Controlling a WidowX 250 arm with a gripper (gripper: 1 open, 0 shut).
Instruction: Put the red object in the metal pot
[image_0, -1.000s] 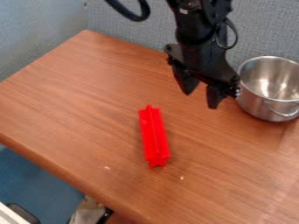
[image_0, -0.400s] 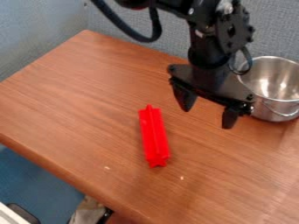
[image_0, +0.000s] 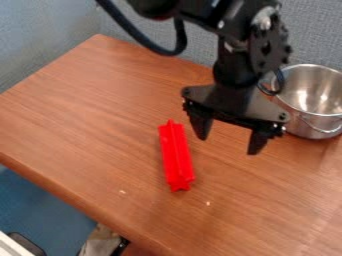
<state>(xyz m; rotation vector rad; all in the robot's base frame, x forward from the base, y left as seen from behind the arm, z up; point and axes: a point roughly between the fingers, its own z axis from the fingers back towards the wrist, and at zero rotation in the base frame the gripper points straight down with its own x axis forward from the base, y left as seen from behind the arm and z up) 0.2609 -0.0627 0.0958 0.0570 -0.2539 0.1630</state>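
The red object (image_0: 177, 155), a long ribbed bar, lies flat on the wood, well apart from the shiny, upright metal pot (image_0: 310, 101).

Light: even, soft, moderately bright; no hard directional source visible
Shadows: faint, diffuse dark patch on the tabletop (image_0: 94, 100) under the gripper (image_0: 231, 134); thin soft shadow along the red object (image_0: 177, 155)
Glare: pale highlights on the metal pot (image_0: 311, 100) rim and inner wall; dull sheen across the wood toward the far edge
Sharpness: low resolution, soft all over; wood grain smeared
Blur: slight smear on the black arm and jaws; fingertips poorly defined
Dark areas: arm nearly solid black, detail lost; floor below the near tabletop edge dim
Distortion: none obvious at the edges
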